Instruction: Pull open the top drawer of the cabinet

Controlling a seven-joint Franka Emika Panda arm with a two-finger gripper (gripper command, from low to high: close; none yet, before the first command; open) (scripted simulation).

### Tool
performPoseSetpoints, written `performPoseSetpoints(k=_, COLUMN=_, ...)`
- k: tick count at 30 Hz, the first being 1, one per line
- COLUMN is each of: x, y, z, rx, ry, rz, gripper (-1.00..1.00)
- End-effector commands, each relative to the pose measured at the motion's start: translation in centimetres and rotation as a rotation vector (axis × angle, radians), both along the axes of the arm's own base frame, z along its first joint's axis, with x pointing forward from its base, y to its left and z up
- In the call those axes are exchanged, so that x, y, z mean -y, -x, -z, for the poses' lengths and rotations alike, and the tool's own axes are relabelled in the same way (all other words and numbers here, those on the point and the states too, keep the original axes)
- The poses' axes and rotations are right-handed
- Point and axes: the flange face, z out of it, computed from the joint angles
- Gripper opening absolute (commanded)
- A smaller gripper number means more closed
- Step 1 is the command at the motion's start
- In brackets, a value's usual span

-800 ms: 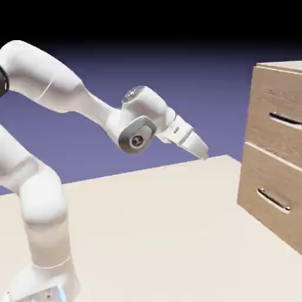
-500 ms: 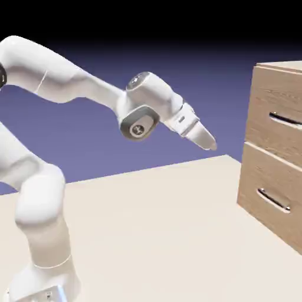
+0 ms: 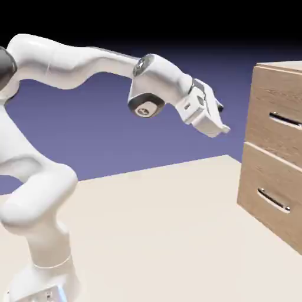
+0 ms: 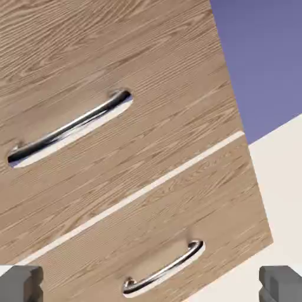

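- Tool (image 3: pixel 223 118): fingers wide apart, holding nothing, near the cabinet (image 3: pixel 274 147).
- Top drawer (image 3: pixel 268 97): closed, above the lower drawer (image 3: pixel 259 174), at the exterior view's right.

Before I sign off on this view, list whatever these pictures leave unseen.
- Top drawer: its near side is cut off by the exterior view's right edge; the hand view's left and top edges crop it too.
- Cabinet back: hidden behind its own front in the hand view, out of frame in the exterior view.
- Drawer insides: hidden by the closed fronts in both views.
- End effector: the hand view's bottom edge crops its fingers.
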Motion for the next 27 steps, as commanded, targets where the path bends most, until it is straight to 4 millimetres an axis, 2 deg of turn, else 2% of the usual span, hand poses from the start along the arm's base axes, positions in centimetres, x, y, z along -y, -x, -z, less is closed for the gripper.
performPoseSetpoints(k=1, x=0.0, y=-0.3, z=-0.1, rx=0.012, ry=-0.020, rz=0.009, gripper=1.00)
performPoseSetpoints(k=7, x=-0.5, y=-2.2, z=-0.3, rx=0.083, ry=-0.144, rz=0.053, gripper=1.00)
performPoseSetpoints(k=13, x=-1.0, y=-4.7, z=0.3, rx=0.157, ry=-0.274, rz=0.081, gripper=1.00)
performPoseSetpoints(k=20, x=-1.6, y=-8.2, z=2.1, rx=0.244, ry=-0.438, rz=0.104, gripper=1.00)
performPoseSetpoints(k=27, x=-1.8, y=-12.0, z=4.7, rx=0.339, ry=-0.615, rz=0.125, gripper=1.00)
